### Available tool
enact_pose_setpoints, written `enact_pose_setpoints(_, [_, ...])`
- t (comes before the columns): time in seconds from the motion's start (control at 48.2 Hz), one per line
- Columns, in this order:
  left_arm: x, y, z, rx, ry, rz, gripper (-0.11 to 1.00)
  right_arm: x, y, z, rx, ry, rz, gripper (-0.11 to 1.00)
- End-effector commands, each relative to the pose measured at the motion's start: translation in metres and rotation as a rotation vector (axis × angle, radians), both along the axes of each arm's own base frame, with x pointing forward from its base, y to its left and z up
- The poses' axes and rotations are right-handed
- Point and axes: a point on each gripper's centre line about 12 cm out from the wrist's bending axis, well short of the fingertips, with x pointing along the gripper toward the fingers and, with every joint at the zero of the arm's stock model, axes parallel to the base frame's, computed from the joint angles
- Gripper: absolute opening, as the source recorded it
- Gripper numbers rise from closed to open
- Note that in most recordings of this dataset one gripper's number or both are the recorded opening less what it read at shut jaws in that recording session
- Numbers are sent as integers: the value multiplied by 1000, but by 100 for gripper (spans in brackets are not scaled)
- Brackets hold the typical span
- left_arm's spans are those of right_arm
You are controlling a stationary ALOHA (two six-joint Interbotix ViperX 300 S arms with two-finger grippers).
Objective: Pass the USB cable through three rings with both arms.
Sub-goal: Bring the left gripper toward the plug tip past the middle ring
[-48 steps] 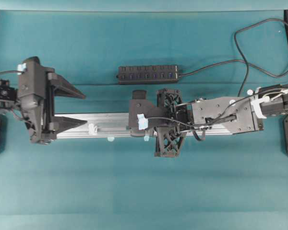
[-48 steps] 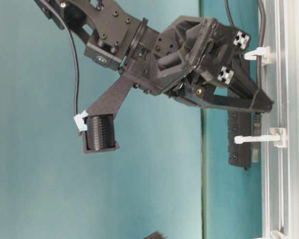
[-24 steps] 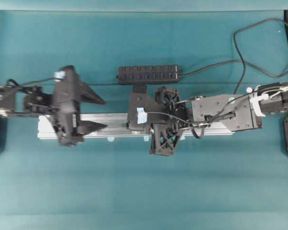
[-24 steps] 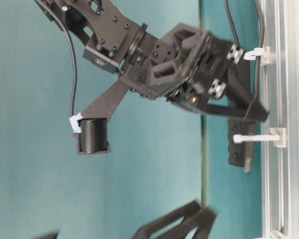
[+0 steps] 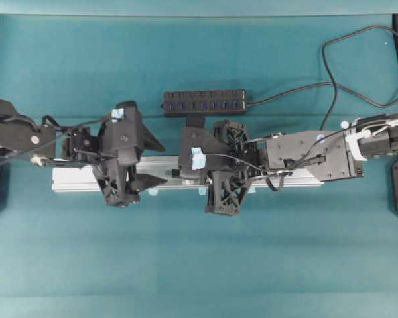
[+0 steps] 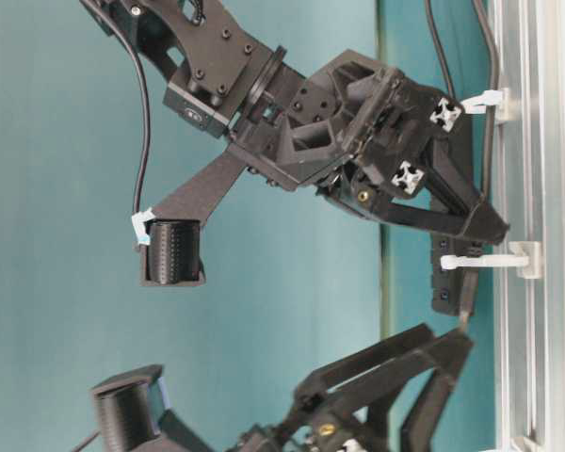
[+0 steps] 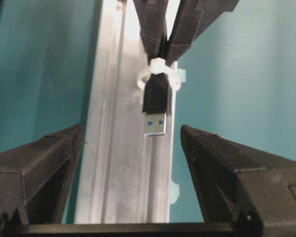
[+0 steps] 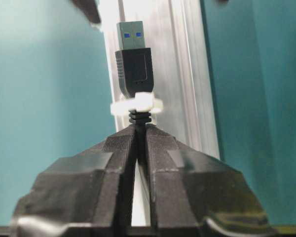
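Right gripper [image 8: 138, 129]: we see its jaws pressed together on the USB cable [image 8: 134, 69], pinching it just behind the plug's strain relief.
USB cable: its plug sticks out past the right fingertips, metal tip with blue insert pointing away from the gripper; in the left wrist view the plug [image 7: 156, 106] points toward that camera.
Ring: a whitish loop [image 8: 136, 106] sits around the cable right at the base of the plug body, touching the tips of the right jaws; the same loop [image 7: 158, 74] shows in the left wrist view. A second loop [image 6: 482, 97] stands further along the rail in the table-level view.
Rail: we see a silver aluminium rail [image 5: 73, 177] lying on the teal tabletop [image 5: 199, 265], with the plug over it.
Left gripper [image 7: 130, 148]: jaws spread wide, empty, one finger on each side of the plug's line, with the plug ahead of them and not touching.
Hub: a black USB hub [image 5: 204, 103] lies beyond the rail, apart from both grippers.
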Motion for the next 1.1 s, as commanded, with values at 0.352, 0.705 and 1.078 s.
enact_pose_setpoints(0.352, [19, -3, -4, 3, -29, -14, 83, 3, 2, 4, 12, -27, -8, -8])
enact_pose_setpoints(0.705, [24, -3, -8, 2, -24, -13, 74, 3, 2, 4, 12, -27, -8, -8])
enact_pose_setpoints(1.078, [27, -2, -12, 1, -17, -11, 63, 3, 2, 4, 10, -25, -5, -8])
